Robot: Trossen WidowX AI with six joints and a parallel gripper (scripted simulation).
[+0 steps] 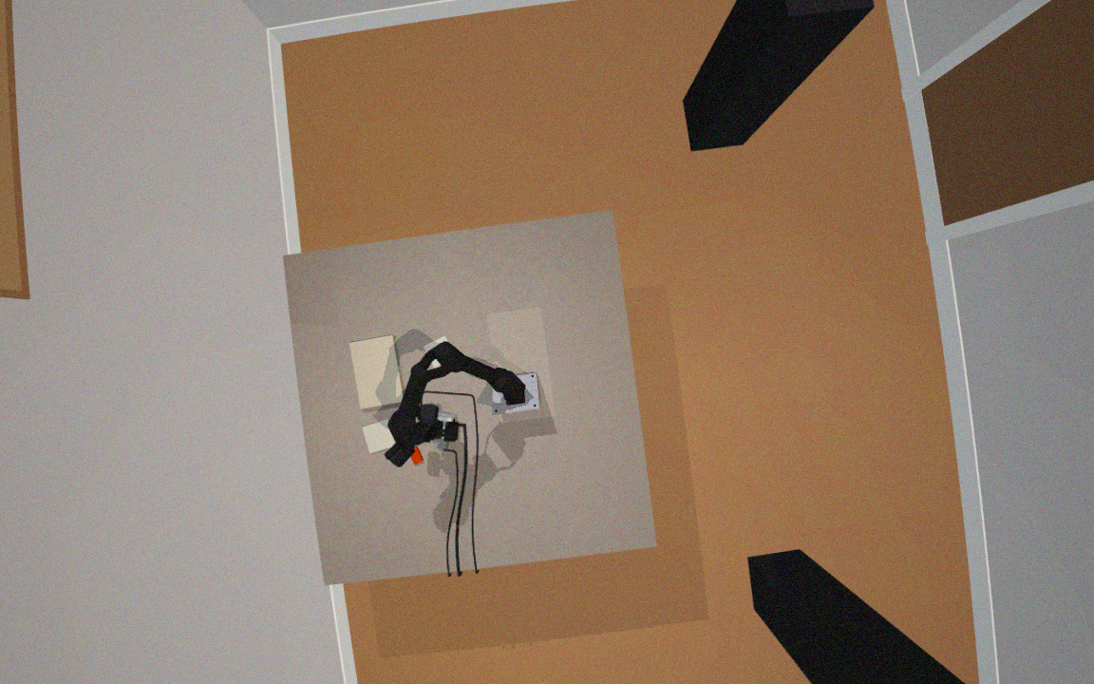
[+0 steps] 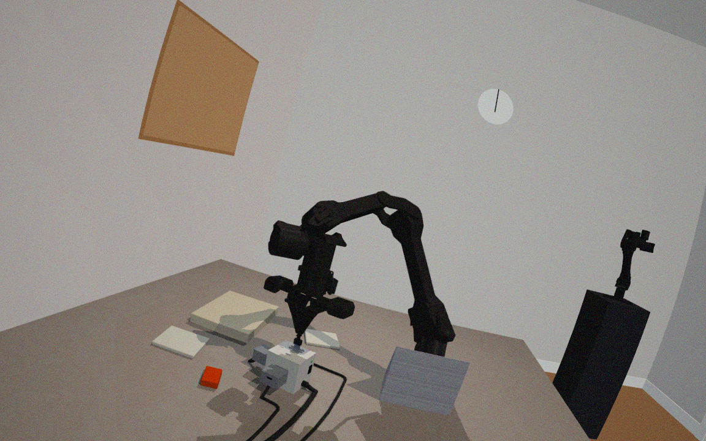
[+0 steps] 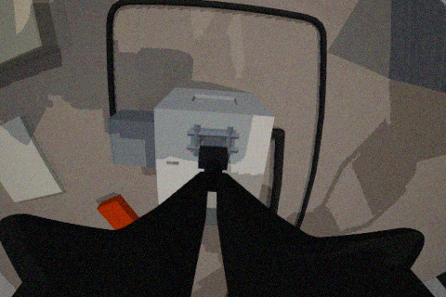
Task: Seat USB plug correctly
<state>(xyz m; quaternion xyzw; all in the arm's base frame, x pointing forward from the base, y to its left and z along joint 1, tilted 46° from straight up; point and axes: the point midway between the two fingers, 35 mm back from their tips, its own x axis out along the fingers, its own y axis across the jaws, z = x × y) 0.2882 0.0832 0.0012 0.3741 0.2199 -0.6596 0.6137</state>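
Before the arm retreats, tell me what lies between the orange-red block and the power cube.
A grey plug-in adapter, against the power cube; exterior view.

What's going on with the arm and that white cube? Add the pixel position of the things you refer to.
The arm's gripper [image 2: 298, 332] [image 3: 212, 181] is shut on the small black plug [image 2: 297, 341] [image 3: 213, 157], right at the top of the white cube [image 2: 294, 368] [image 3: 178, 181]. It hasn't let go or moved clear. Whether the plug is seated, or which way round it sits, I can't tell from these views. The red block [image 1: 417, 456] [image 2: 211, 377] [image 3: 117, 213] is on the table beside the cube.
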